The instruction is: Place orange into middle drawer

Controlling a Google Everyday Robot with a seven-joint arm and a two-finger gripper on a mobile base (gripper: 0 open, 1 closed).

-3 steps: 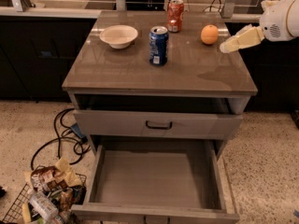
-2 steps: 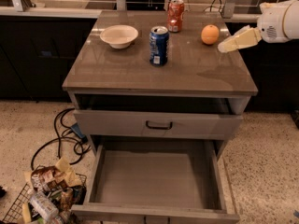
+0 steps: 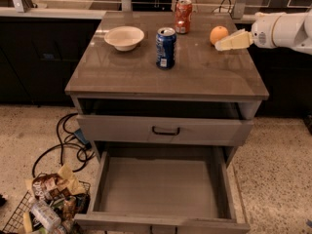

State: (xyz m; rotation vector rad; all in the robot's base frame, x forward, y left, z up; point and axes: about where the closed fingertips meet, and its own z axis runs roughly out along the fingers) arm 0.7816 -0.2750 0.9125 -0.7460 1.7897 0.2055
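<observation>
The orange (image 3: pixel 219 34) sits on the cabinet top (image 3: pixel 195 74) at the back right, to the right of the red-orange soda can. My gripper (image 3: pixel 219 46) reaches in from the right, just in front of the orange and very close to it, holding nothing. The middle drawer (image 3: pixel 158 186) is pulled wide open below, and its flat grey floor is bare.
A white bowl (image 3: pixel 124 37), a blue soda can (image 3: pixel 165 48) and a red-orange soda can (image 3: pixel 183 16) stand on the cabinet top. A shut drawer front with a black handle (image 3: pixel 165 130) is above the open drawer. A wire basket of trash (image 3: pixel 44 206) and cables (image 3: pixel 68 140) lie on the floor at left.
My gripper has moved left and down, closer to the orange. The orange, cans, bowl and drawer have not moved.
</observation>
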